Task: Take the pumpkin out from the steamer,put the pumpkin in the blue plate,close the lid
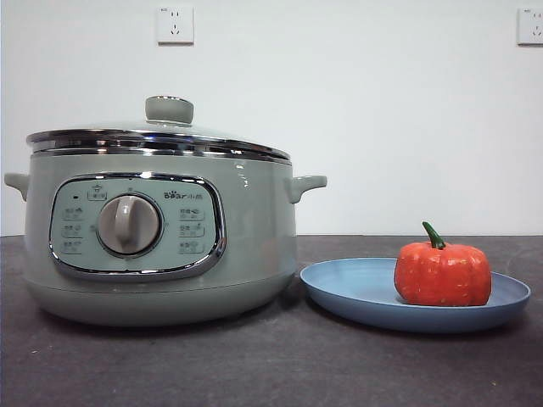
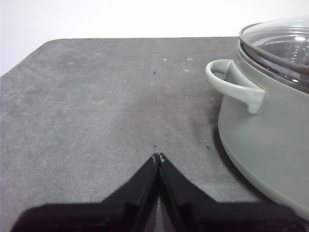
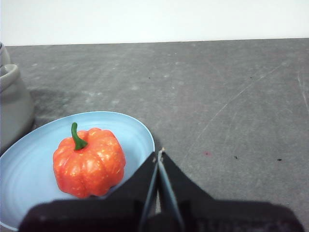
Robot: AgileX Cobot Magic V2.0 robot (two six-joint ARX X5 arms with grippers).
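- Pumpkin (image 1: 442, 275) sits upright on the blue plate (image 1: 356, 292), toward the 3 o'clock side of it in the front view, green stem up. So the "take it out and plate it" part looks done to me.
- Lid (image 1: 159, 136) rests flat on the steamer (image 1: 161, 246), knob on top, chrome rim seated all round as far as I can see. Closing looks done too, so I'd say nothing is left of the task.
- Plate lies just beside the steamer, at its 3 o'clock; whether base and rim touch I can't tell.
- Left gripper (image 2: 157, 157) is clenched, tips together, grasping nothing, hanging over bare table (image 2: 96, 106) near the steamer's side handle (image 2: 234, 84).
- Right gripper (image 3: 159, 153) is also pinched closed and empty, just beside the plate's rim, apart from the pumpkin.
- Hard to make out: neither arm shows in the front view, the steamer's inside is mostly glare through the glass, and the panel's button labels are too small to read.
- Both wrist views cut the steamer off at the edge.
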